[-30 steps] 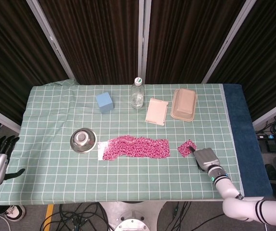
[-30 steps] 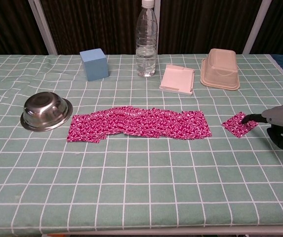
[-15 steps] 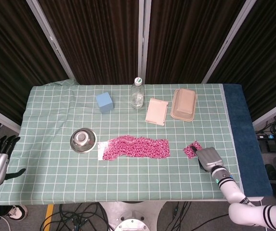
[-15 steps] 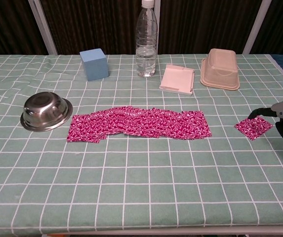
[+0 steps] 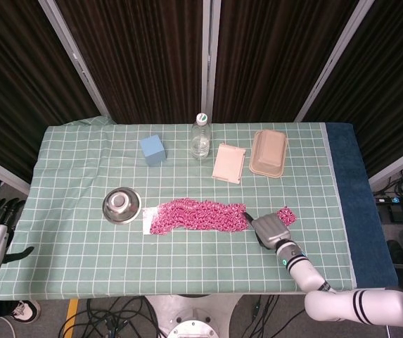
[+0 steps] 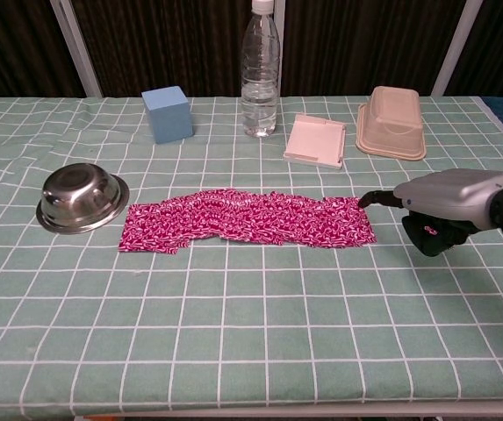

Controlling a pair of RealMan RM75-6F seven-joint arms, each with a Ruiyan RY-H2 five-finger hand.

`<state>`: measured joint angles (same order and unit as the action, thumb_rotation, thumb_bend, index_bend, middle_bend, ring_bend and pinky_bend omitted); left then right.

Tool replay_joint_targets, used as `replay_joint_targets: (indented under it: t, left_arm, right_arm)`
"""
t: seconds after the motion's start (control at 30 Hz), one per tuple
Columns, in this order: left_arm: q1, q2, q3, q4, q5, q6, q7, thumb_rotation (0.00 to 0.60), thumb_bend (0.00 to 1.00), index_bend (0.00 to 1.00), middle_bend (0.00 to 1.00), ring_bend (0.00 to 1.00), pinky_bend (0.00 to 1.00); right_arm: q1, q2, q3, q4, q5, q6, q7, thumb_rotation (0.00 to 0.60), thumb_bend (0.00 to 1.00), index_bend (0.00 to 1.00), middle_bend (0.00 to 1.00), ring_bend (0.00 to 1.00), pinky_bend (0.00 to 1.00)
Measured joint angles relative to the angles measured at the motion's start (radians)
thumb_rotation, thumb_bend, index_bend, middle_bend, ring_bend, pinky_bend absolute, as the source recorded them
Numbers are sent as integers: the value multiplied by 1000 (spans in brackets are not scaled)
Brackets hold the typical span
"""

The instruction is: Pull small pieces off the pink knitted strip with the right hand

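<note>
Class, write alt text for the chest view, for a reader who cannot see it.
A robot's right hand reaches a fingertip to the right end of a pink knitted strip lying flat on a green checked tablecloth. To its left sits a steel bowl; behind stand a blue cube, water bottle, white box and beige container.

Right hand [image 6: 440,209] beside pink knitted strip [image 6: 247,220] (fingertips at its end)
</note>
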<state>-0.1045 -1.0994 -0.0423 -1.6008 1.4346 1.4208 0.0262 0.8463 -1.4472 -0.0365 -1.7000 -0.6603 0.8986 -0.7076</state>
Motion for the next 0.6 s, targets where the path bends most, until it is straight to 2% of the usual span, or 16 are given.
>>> replay_joint_targets:
  t: [0.3,0.6]
  left_arm:
    - [0,4,-2,12,-8,-6,-15,600,22,103,90,15,172]
    - [3,6,0,10,-3,0,-16,600,21,103,90,15,172]
  right_arm:
    - [87,-66,19,51,138,-11,-78,600,1000,32,862,896,832]
    - [99,-57,-24,24,176,16,-105,600,1000,29,862,896,832]
